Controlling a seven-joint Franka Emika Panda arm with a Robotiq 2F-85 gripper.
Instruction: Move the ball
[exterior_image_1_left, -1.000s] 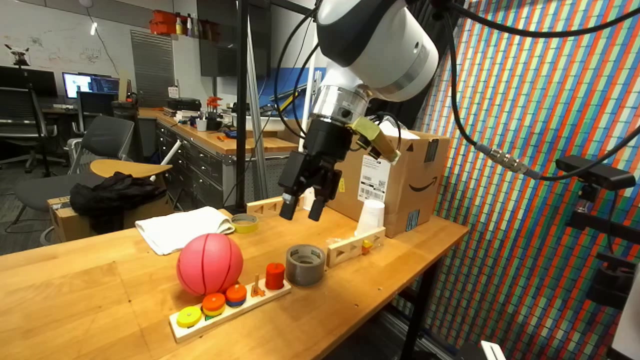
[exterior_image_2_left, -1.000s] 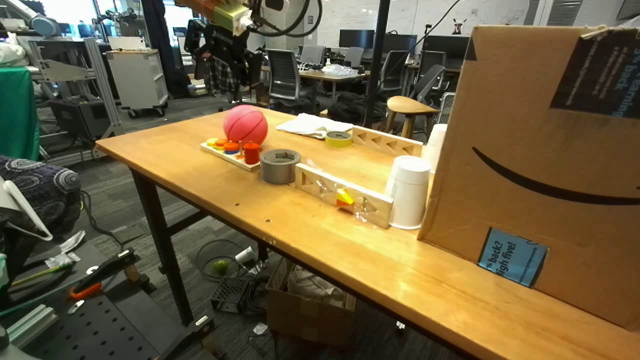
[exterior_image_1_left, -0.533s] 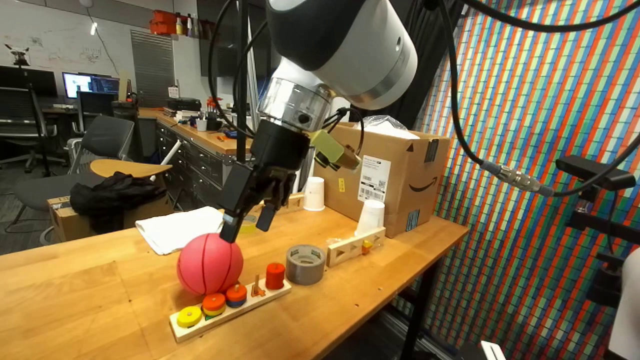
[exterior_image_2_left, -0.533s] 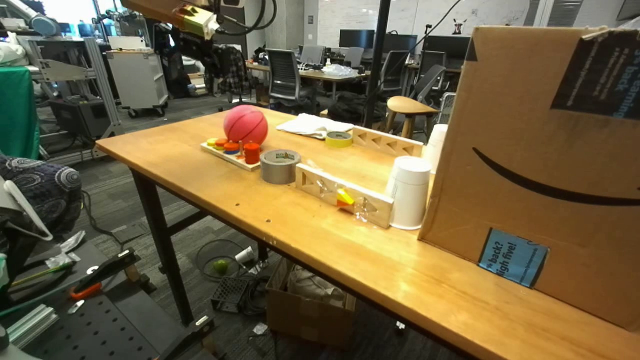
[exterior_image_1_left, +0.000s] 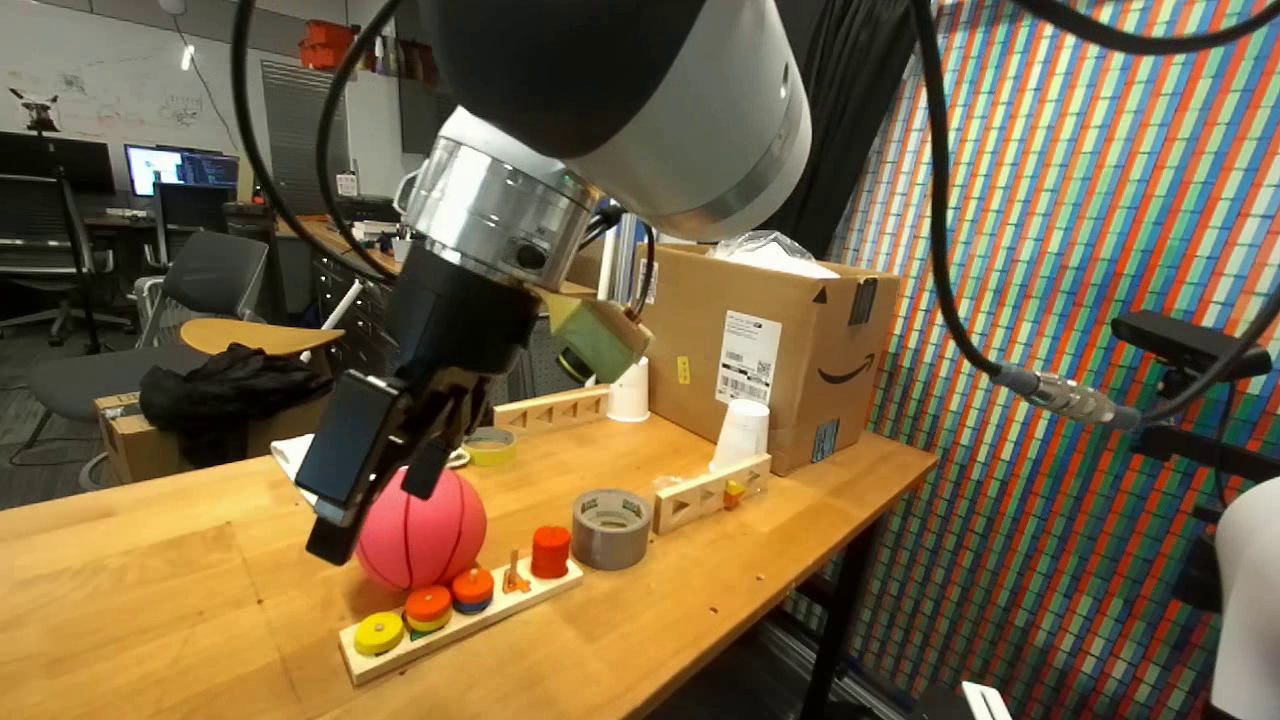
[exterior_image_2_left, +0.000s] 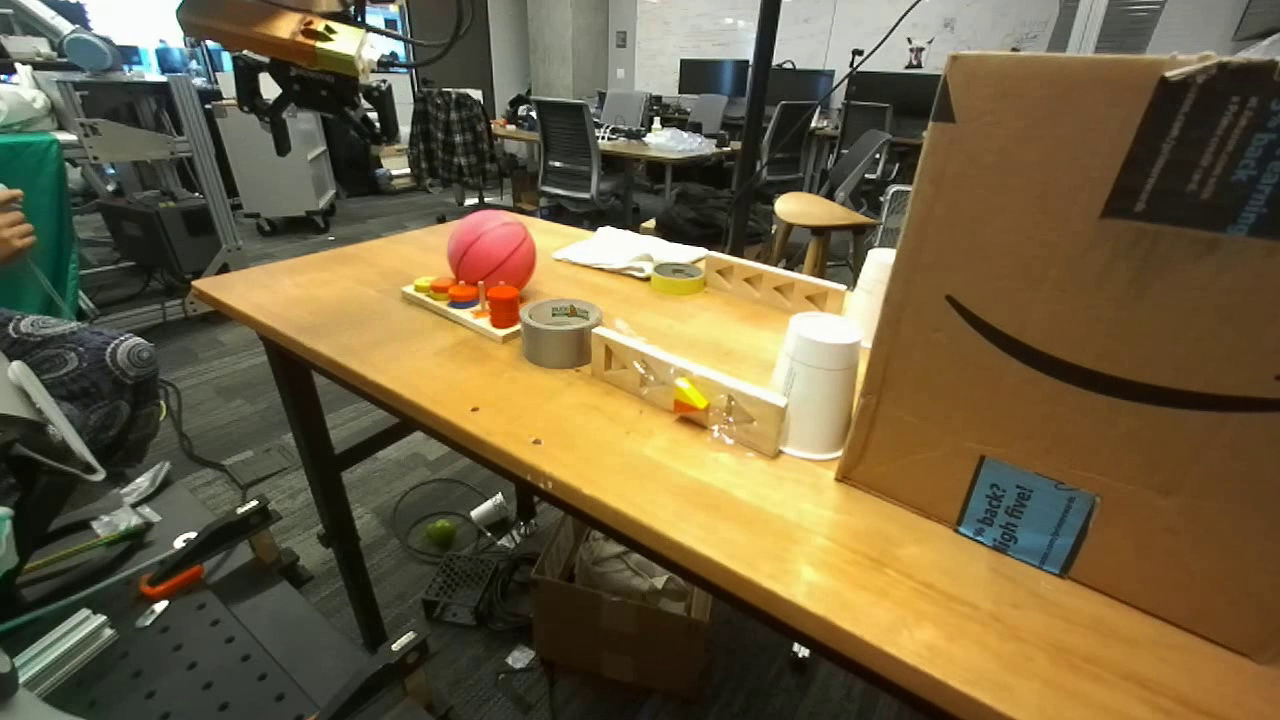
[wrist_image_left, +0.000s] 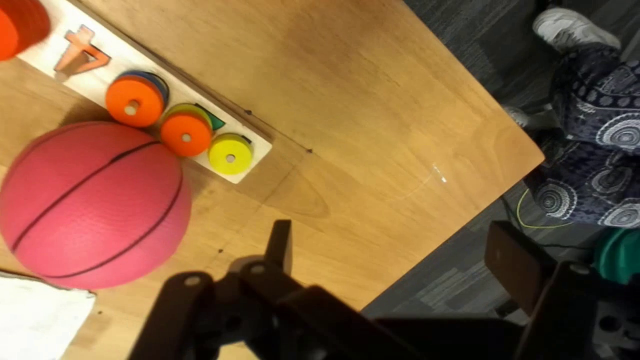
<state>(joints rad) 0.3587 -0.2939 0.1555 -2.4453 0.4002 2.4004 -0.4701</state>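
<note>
The pinkish-red ball with dark seams rests on the wooden table, close beside a small board of coloured pieces. It shows in both exterior views and at the left of the wrist view. My gripper is open and empty, and tilted. It partly covers the ball in that exterior view. In an exterior view the gripper is up in the air, left of and higher than the ball. In the wrist view the open fingers stand apart to the right of the ball, over the table edge and floor.
The wooden board with small coloured pieces touches or nearly touches the ball. A grey tape roll, yellow tape roll, white cloth, wooden strips, white cups and a cardboard box stand on the table.
My arm and gripper have moved left in both exterior views, passing in front of the ball in one. The fingers stay open. The ball and other table objects have not moved.
</note>
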